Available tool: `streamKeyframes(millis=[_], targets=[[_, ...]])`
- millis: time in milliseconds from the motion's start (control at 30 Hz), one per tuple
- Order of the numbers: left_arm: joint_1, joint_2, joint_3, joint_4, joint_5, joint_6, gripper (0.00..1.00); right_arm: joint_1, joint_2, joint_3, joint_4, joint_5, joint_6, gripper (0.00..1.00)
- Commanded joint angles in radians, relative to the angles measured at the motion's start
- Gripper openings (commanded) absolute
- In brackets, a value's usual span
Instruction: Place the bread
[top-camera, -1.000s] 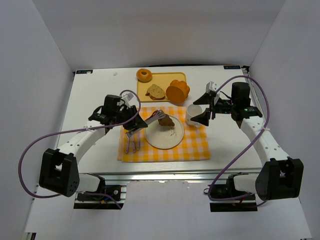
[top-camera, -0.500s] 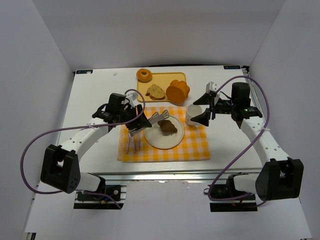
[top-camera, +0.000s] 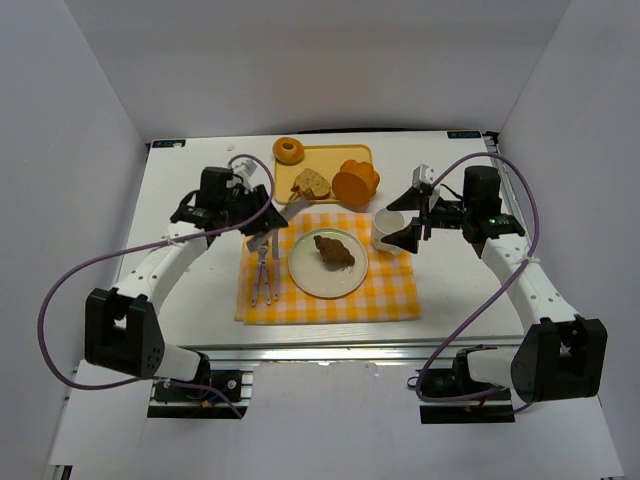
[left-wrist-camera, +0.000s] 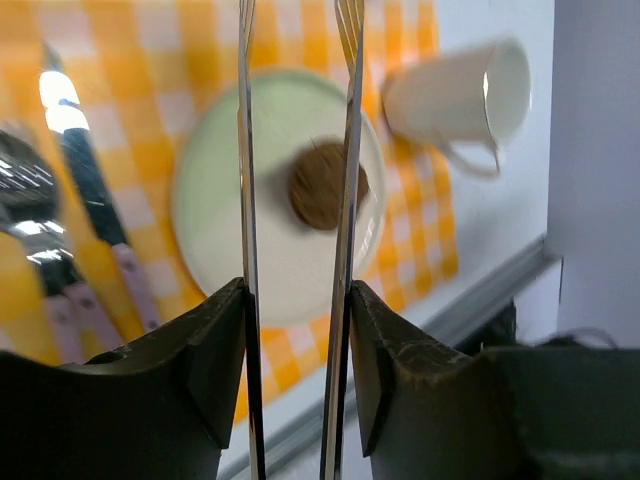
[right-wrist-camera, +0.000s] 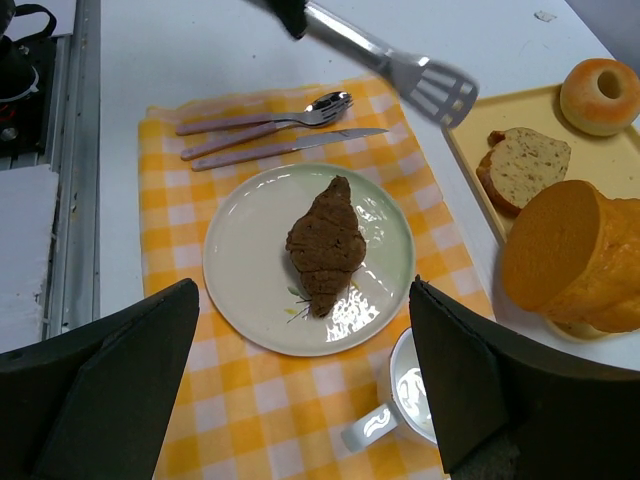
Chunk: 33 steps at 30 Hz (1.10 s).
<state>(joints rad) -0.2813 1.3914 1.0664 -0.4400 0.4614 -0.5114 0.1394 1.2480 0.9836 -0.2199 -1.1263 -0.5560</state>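
Note:
The dark brown bread (top-camera: 333, 251) (right-wrist-camera: 326, 243) (left-wrist-camera: 325, 185) lies alone on the pale plate (top-camera: 300, 275) (right-wrist-camera: 240, 270). The tan speckled bread slice (top-camera: 312, 183) (right-wrist-camera: 525, 165) rests on the yellow tray (top-camera: 330, 152). My left gripper (top-camera: 256, 220) (left-wrist-camera: 297, 300) is shut on metal tongs (top-camera: 290, 207) (right-wrist-camera: 400, 65). The tongs' arms stand apart with nothing between them, and their tips reach close to the slice. My right gripper (top-camera: 405, 220) (right-wrist-camera: 303, 290) hangs open above the white mug and holds nothing.
A white mug (top-camera: 385, 230) (right-wrist-camera: 425, 395) stands upright right of the plate on the yellow checked cloth (top-camera: 390, 295). Cutlery (top-camera: 263, 275) (right-wrist-camera: 265, 125) lies left of the plate. A donut (top-camera: 289, 150) and an orange fluted cake (top-camera: 355, 182) share the tray.
The tongs let go of the dark brown bread, which now lies on the plate. My left arm has drawn back and swung the tongs toward the tray. The right arm has not moved.

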Motion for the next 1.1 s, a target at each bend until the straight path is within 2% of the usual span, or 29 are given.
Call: streamKeyframes(millis=[0,233,367,633,867,1067], targets=[[0.089,0.059,0.122,0.041,-0.026,0.040,0.52,-0.003,-0.019,-0.005,0.031,-0.027,0.004,0.89],[0.134,0.357,0.430,-0.055,-0.076,0.181,0.52,-0.003,-0.021,-0.003,0.042,-0.029,0.014,0.89],[0.133,0.477,0.518,-0.049,-0.080,0.198,0.52,-0.003,-0.025,-0.006,0.044,-0.024,0.015,0.89],[0.131,0.561,0.535,0.009,-0.018,0.188,0.54,-0.004,-0.035,-0.014,0.036,-0.010,0.008,0.89],[0.128,0.541,0.471,0.043,0.037,0.178,0.56,-0.004,-0.024,-0.013,0.036,-0.012,0.005,0.89],[0.128,0.526,0.438,0.004,0.031,0.209,0.56,-0.004,-0.018,-0.013,0.048,-0.020,0.014,0.89]])
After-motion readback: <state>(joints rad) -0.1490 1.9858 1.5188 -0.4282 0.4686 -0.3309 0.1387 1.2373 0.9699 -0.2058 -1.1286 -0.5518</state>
